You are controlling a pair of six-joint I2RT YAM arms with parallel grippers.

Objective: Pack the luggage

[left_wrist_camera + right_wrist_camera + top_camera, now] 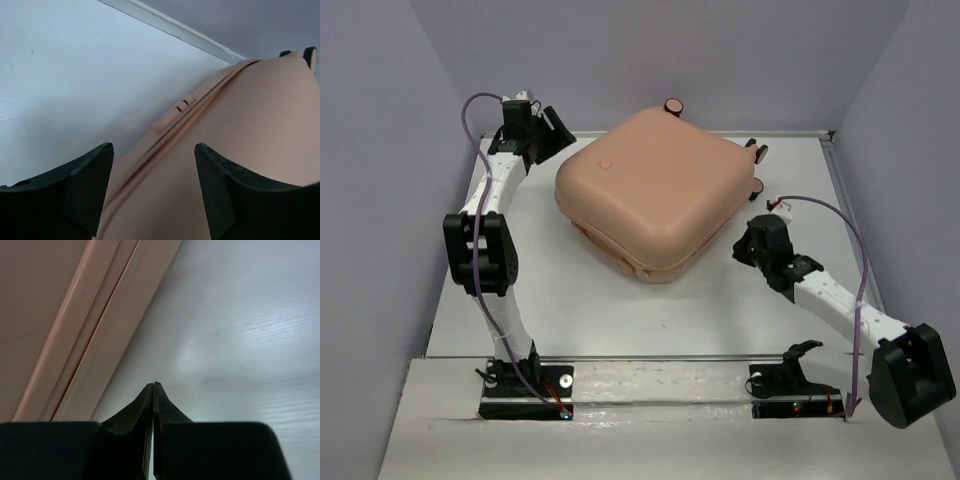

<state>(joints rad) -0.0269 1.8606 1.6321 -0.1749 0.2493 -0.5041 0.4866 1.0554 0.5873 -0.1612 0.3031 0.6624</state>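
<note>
Nearest lens, 6 o'clock: left arm's base (525, 385) and right arm's base (795, 385), bolted along near edge of table (580, 300).

Beyond, toward 12 o'clock from table centre: luggage (655, 190), lying flat, shells together, seam (85, 325) running round the side, wheels (757, 150) pointing to 1 o'clock. Closed rather than gaping, so probably at the fastening stage, not the loading stage.

Left gripper (558, 130) at 10 o'clock of the case: pincer apart, straddling the seam line close to small slotted tab (172, 112). Likely lined up to take that edge; contact not discernible.

Right gripper (153, 385) at 4 o'clock of the case: pincer pressed together on nothing, tip low over bare table just beside the seam. Seemingly placed to brace or nudge.
</note>
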